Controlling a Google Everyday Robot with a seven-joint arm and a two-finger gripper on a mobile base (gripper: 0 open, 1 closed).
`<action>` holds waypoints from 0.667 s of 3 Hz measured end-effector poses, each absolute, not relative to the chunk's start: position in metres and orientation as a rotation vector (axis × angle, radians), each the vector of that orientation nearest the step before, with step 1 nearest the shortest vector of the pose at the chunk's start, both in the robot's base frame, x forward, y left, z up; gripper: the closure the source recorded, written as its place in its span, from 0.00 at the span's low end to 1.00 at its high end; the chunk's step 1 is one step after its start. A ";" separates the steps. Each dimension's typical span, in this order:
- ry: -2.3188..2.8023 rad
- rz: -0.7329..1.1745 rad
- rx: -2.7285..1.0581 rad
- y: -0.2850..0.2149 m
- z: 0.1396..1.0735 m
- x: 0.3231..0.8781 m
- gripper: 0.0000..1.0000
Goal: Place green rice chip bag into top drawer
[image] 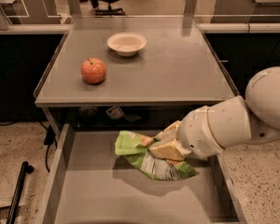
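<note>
The green rice chip bag (147,157), crumpled light-green foil with white and orange print, hangs low over the open top drawer (60,171), near its back right part. I cannot tell whether it touches the bottom; its shadow lies just beneath it. My gripper (165,146) comes in from the right on a bulky white arm and is shut on the bag's upper right side, its tan fingers (168,149) pressed on the foil.
On the grey tabletop (177,69) above the drawer stand an orange-red apple (93,70) at the left and a white bowl (127,43) at the back. A dark pole (18,190) leans on the floor at the left. Office chairs stand behind.
</note>
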State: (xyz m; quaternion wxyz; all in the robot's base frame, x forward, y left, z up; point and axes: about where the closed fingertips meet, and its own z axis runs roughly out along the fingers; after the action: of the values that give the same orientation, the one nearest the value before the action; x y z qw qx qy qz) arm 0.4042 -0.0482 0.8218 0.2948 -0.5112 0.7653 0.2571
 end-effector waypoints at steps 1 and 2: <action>1.974 0.652 -1.424 -0.029 0.795 0.402 1.00; 1.910 0.559 -1.440 -0.019 0.777 0.430 1.00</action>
State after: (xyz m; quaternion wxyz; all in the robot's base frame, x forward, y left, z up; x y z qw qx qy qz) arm 0.4299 -0.0186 0.7769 0.3358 -0.5521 0.7324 0.2144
